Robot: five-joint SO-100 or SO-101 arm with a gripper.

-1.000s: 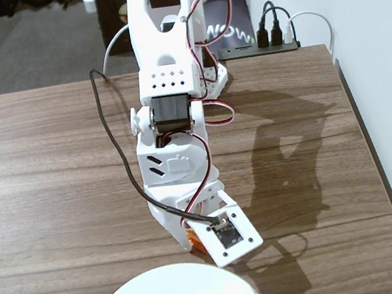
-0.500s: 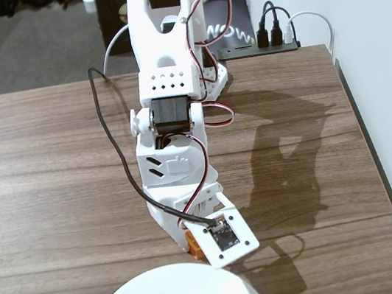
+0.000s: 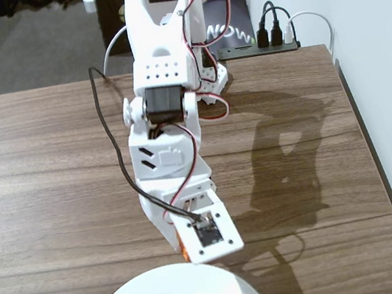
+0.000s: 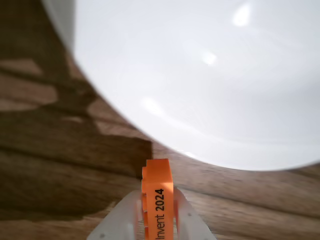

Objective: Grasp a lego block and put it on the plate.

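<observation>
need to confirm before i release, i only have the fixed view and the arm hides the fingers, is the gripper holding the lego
Observer: Yes, the wrist view shows the gripper shut on the orange lego block.
Operator: is it over the plate yet
Observer: Not quite; the block's tip is over bare wood, just short of the plate rim.
Operator: any marking on the block
Observer: Black print reading "2024" runs along its side.

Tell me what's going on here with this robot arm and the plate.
The white arm's gripper is shut on an orange lego block printed with "2024", holding it just short of the white plate's rim, over the wooden table. The block is not yet over the plate, which looks empty in the visible part.
</observation>
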